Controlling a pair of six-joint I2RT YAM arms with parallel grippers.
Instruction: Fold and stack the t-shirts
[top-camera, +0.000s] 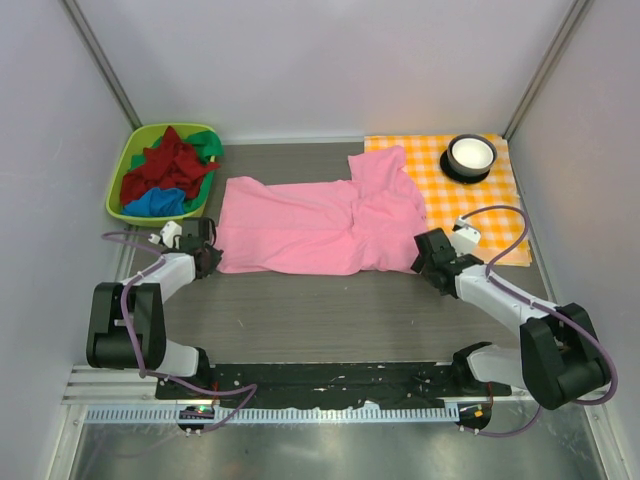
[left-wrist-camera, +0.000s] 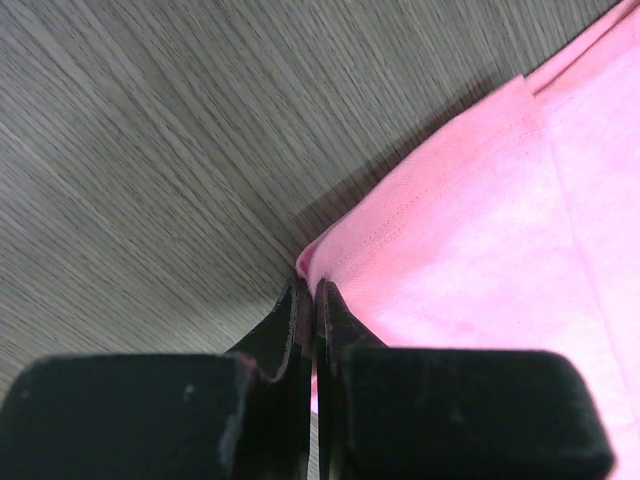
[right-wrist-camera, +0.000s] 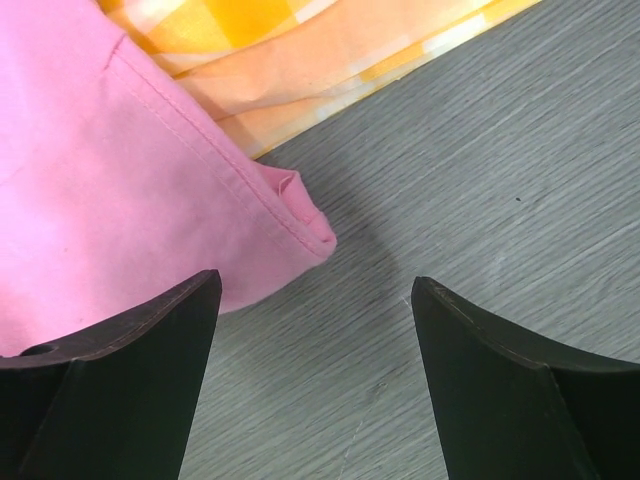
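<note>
The light pink t-shirt (top-camera: 320, 222) lies spread across the middle of the table, one sleeve reaching up toward the back. My left gripper (top-camera: 210, 258) is shut on its near left corner; in the left wrist view the pink t-shirt (left-wrist-camera: 480, 230) is pinched between the closed tips of the left gripper (left-wrist-camera: 312, 292). My right gripper (top-camera: 424, 262) stands open beside the shirt's near right corner. In the right wrist view that corner of the pink t-shirt (right-wrist-camera: 300, 215) lies just beyond the wide gap of the right gripper (right-wrist-camera: 318, 292), untouched. Dark red, green and blue t-shirts (top-camera: 165, 175) are heaped in a bin.
A green bin (top-camera: 118, 185) stands at the back left. An orange-and-white checked cloth (top-camera: 470, 200) lies at the back right with a white bowl (top-camera: 471, 153) on a dark coaster. Part of the pink shirt overlaps the checked cloth (right-wrist-camera: 300, 60).
</note>
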